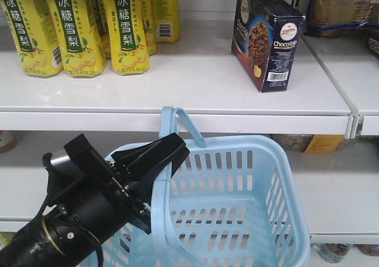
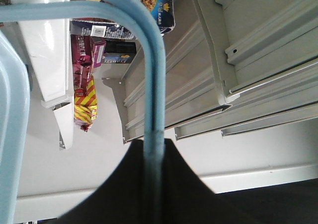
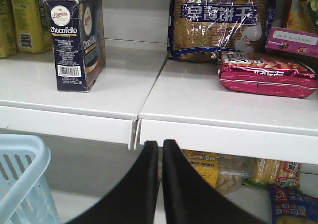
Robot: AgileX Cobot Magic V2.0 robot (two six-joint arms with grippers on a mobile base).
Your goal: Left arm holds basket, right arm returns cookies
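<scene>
The light blue basket (image 1: pixel 237 208) hangs in front of the lower shelf. My left gripper (image 1: pixel 169 154) is shut on one of its hoop handles (image 1: pixel 173 122). In the left wrist view the blue handle (image 2: pixel 154 85) runs straight down between the black jaws of my left gripper (image 2: pixel 154 143). The navy Chocofilo cookies carton (image 1: pixel 266 36) stands upright on the upper shelf, apart from both grippers. From the right wrist view the cookies (image 3: pixel 74 42) are up and to the left of my right gripper (image 3: pixel 160 144). That gripper is shut with nothing in it, below the shelf edge.
Yellow drink bottles (image 1: pixel 77 30) stand at the left of the white shelf (image 1: pixel 177 110). A large cracker bag (image 3: pixel 218 20) and a pink pack (image 3: pixel 268 75) lie right of the cookies. More packs (image 3: pixel 208 169) sit on the lower shelf. The basket's corner (image 3: pixel 20 174) shows at lower left.
</scene>
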